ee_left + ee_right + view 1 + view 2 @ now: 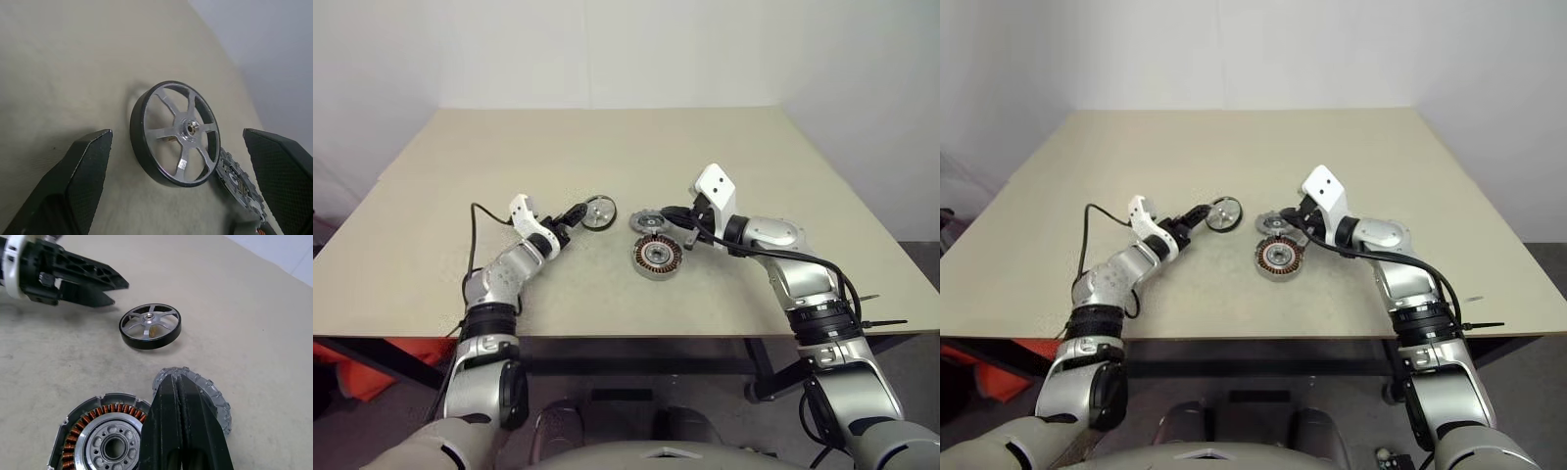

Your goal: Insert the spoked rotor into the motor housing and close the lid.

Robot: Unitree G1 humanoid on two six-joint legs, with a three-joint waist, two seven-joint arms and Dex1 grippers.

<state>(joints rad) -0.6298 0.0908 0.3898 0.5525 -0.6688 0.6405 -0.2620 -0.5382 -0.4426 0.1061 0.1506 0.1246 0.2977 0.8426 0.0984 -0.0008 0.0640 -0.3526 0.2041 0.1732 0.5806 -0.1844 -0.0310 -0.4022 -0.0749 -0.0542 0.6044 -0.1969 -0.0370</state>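
Rotor (150, 326), housing (100, 440), lid (217, 399): 1 each, with 2 grippers nearby.

spoked rotor (599, 212) left – lid (646, 221) right, motor housing (657, 257) nearer

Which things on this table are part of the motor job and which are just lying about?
Part of the job:
- spoked rotor, just ahead of the open left end effector's fingers, not yet gripped
- motor housing
- lid, under the shut right end effector

Just lying about:
- nothing else on the table
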